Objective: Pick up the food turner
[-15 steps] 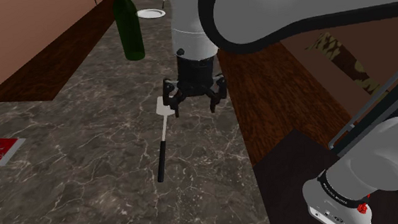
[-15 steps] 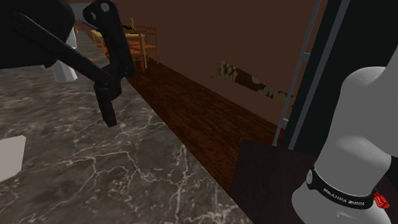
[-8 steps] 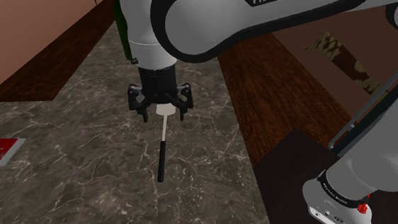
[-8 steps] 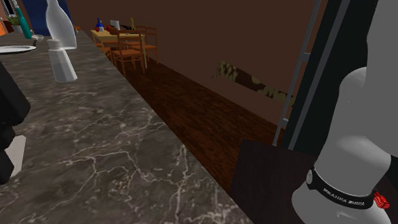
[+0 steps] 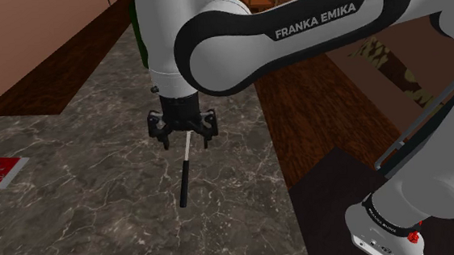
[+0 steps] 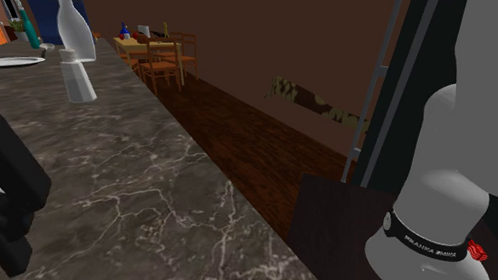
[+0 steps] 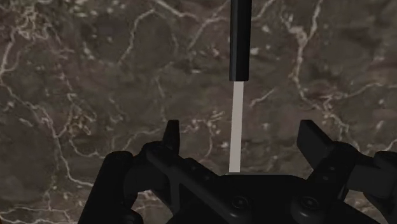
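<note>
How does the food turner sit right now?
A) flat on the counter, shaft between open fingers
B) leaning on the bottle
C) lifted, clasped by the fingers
A: the food turner lies on the counter, its pale shaft untouched between the spread fingers of the gripper.

Lighting is dim and even in all three views. The dark marbled worktop (image 5: 82, 172) reads matte, its pale veins the main contrast around the fingers (image 7: 170, 137). The fingers are near-black with faint grey shading. The white arm (image 5: 168, 45) is the brightest surface, softly graded.
</note>
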`<state>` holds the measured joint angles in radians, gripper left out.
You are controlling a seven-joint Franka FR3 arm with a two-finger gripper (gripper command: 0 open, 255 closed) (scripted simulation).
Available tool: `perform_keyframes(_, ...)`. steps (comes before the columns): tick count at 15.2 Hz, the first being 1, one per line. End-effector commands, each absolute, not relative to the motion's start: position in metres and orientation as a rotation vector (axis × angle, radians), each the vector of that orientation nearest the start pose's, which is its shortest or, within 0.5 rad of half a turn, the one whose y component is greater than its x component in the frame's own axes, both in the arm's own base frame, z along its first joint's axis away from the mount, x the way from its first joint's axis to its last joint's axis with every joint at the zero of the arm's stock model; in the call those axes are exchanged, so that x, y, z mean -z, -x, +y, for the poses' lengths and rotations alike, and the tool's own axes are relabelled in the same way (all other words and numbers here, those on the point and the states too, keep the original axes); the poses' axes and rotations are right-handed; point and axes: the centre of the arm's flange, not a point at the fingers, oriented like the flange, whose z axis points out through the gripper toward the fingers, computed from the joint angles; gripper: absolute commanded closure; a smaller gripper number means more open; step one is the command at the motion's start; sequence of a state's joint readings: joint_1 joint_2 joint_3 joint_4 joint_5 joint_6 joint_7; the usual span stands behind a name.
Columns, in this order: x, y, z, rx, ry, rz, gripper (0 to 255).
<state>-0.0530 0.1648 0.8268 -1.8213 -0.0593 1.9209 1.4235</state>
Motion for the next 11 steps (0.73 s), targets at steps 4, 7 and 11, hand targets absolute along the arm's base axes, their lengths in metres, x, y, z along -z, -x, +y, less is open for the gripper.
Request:
perform_keyframes(4,-0.4671,-0.4408,0.3957,-0.099,2.964,0.974,255)
perform_keyframes(7,-0.4671,-0.4409,0.3957,-0.099,2.964,0.974,255)
perform_keyframes(11,-0.4724,-0.4412,0.3964,-0.099,2.964,0.974,255)
